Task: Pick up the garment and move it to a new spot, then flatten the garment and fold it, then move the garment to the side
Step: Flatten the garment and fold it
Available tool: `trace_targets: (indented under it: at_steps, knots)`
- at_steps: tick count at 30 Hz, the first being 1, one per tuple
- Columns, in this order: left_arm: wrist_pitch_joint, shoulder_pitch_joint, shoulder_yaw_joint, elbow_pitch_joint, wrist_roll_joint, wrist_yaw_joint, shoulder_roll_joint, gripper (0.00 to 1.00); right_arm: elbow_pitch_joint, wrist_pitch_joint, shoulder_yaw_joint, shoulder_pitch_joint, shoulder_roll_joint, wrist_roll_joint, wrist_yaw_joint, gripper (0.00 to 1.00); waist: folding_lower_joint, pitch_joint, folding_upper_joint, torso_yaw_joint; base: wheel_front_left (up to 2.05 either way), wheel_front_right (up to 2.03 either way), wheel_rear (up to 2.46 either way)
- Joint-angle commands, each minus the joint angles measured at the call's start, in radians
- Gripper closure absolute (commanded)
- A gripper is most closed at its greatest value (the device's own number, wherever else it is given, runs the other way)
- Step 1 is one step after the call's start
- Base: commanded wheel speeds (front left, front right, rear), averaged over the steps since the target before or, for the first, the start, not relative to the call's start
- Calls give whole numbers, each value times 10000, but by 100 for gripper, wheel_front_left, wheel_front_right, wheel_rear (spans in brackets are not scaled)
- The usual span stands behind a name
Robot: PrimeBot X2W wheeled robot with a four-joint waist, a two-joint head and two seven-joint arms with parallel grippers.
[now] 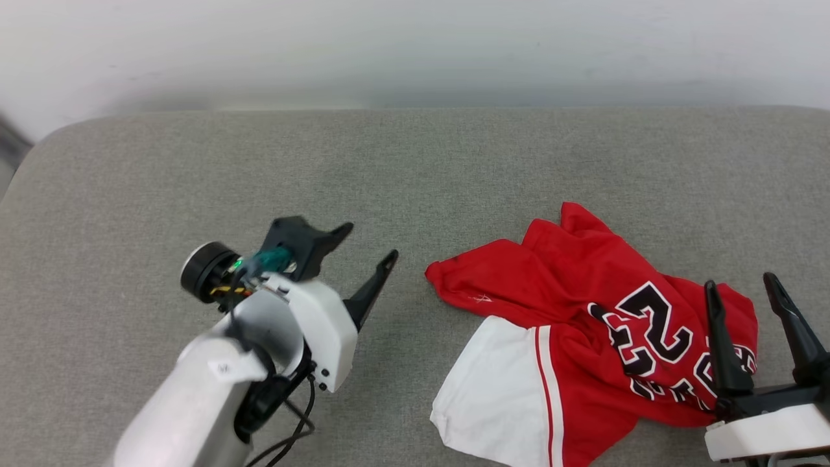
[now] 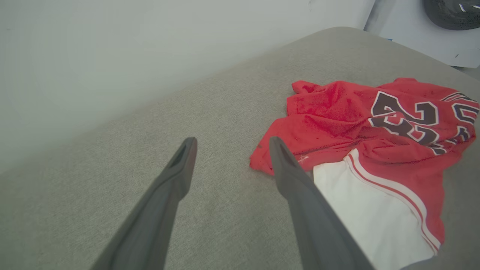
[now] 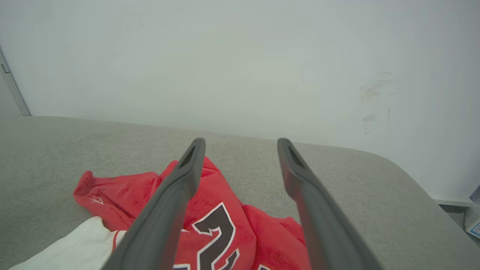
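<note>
The garment, a red jersey T-shirt with a white sleeve and black "23" lettering, lies crumpled on the right half of the grey padded surface. My left gripper stands open to the garment's left, empty and a short way from its red edge. The right gripper hovers open over the garment's right side, nothing between its fingers. In the left wrist view the garment lies beside my right-hand finger. Seen from the right wrist, the garment spreads under the open fingers.
A pale wall runs along the far edge of the grey surface. The surface's rounded corners show at far left and far right. A white sheet and a dark object lie beyond the surface's right end.
</note>
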Motion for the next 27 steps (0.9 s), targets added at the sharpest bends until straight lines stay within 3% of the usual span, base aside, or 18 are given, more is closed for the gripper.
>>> trace_targets:
  at_steps: [1,8,14,22,27]
  knots:
    - [513,-370,-317,-67,-389,10,262,0,25,-83,39,-182,80,-82,-7,0,0,35,0,-35,0,0,0]
    - [3643,-2315,-3197,-500,-2777,7,1472,0,307,-210,207,-500,124,-214,-7,0,0,201,0,-254,0,0,0]
    - [5278,-3602,-5373,-383,-4027,6,1701,0,478,-319,427,-844,170,-270,-7,0,0,487,0,-570,0,0,0]
    - [5817,-4393,-7491,462,-4705,5,1760,0,672,-470,693,-1318,287,-391,-7,0,0,1000,0,-1143,0,0,0]
    - [5765,-4464,-8171,1093,-4712,5,1769,0,818,-520,827,-1624,354,-434,-7,0,0,1330,0,-1429,0,0,0]
